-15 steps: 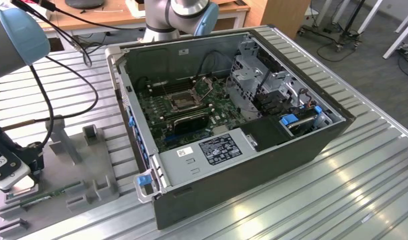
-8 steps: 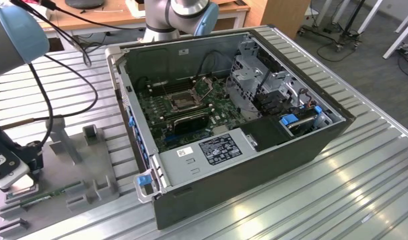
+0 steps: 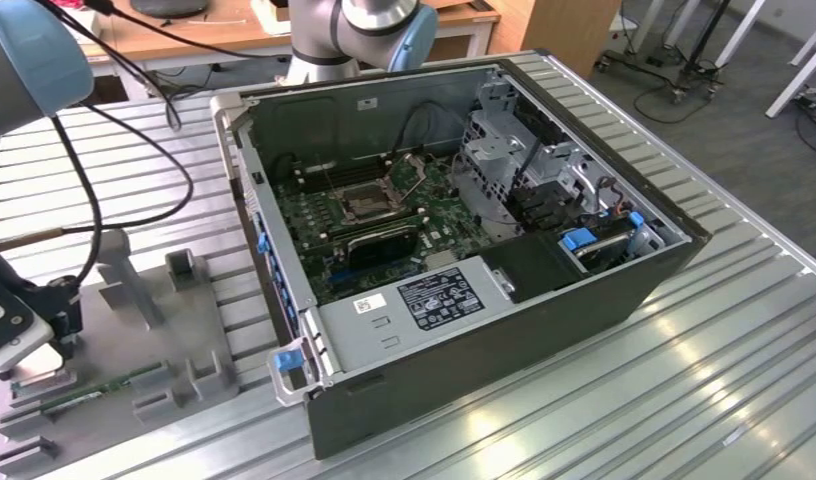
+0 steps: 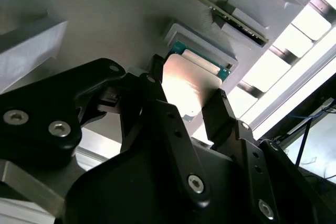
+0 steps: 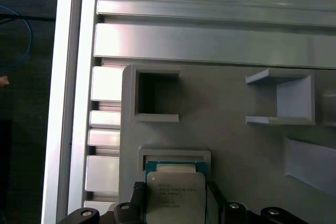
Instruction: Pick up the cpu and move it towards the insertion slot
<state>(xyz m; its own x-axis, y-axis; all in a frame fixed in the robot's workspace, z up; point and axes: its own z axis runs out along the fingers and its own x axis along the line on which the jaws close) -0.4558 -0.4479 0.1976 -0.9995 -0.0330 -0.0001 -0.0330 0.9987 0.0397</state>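
Note:
The cpu (image 5: 176,196) is a flat square chip with a pale metal face and a green rim. It sits at its grey plastic recess (image 5: 174,155) on the fixture. My gripper (image 5: 176,203) straddles it, one black finger against each side edge, shut on it. In the second wrist view the cpu (image 4: 190,85) shows between the same two fingers (image 4: 157,85). In the exterior view my gripper (image 3: 32,368) is low over the fixture at the far left. The insertion slot (image 3: 368,205) is a metal-framed square socket on the green board inside the open computer case, well to the right.
The grey fixture (image 3: 141,350) has upright posts and several empty square recesses (image 5: 152,95). A green memory stick (image 3: 95,390) lies along it. The open case (image 3: 515,330) stands on the ribbed metal table (image 3: 675,400), with cables and a drive cage (image 3: 515,160) inside.

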